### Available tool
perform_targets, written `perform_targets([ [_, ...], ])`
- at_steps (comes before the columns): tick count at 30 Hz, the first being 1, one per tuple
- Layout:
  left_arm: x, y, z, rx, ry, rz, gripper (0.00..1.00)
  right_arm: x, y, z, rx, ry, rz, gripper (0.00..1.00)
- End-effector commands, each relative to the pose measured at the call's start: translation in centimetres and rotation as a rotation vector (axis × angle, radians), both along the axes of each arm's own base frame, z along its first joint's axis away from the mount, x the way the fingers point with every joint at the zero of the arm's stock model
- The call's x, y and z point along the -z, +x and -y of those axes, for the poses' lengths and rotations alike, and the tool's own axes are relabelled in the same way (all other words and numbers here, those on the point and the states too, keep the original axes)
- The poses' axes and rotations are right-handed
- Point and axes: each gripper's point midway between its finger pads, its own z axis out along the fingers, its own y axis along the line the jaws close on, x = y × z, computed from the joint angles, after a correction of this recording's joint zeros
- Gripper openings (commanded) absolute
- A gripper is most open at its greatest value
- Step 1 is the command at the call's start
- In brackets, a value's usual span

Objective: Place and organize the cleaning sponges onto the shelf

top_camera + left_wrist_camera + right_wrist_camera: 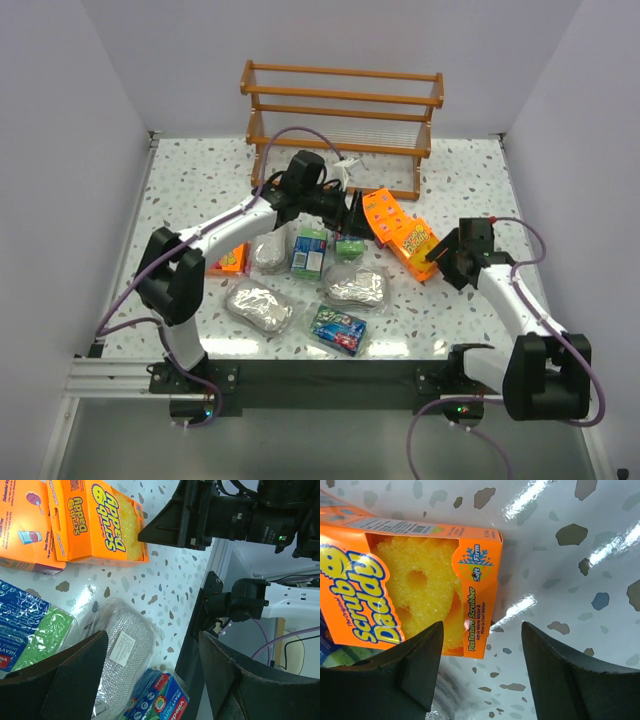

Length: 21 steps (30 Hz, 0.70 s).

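Sponge packs [310,252] lie clustered on the table [190,190] before the shelf [340,93] (far edge).

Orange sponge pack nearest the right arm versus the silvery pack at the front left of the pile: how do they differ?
The orange pack is a flat-sided printed card box with a cut-out showing a yellow sponge. The silvery pack is a rounded oval pad in crinkly clear wrap. The orange pack lies at the pile's right side, the silvery pack at its near left. Both lie on the table, neither on the shelf.
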Motion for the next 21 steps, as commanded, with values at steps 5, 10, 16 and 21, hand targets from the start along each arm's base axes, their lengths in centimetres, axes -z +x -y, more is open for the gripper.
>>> perform_targets([
  [5,-2.1,-0.3,-1.1,-0.001,-0.024,0.052,0.79,-0.2,1.9,0.8,0.035,0.017,-0.001,0.63],
  [10,-2.1,-0.2,-1.2,-0.009,-0.028,0.051,0.79,0.8,1.6,0.9,0.044,0.021,-0.016,0.56],
  [16,-2.3,-0.2,-1.1,-0.009,-0.035,0.045,0.79,2.1,2.4,0.6,0.053,0.068,0.020,0.53],
  [21,-2.9,-0.1,-1.2,-0.015,-0.041,0.054,0.79,2.3,2.2,1.2,0.061,0.063,0.025,0.34],
])
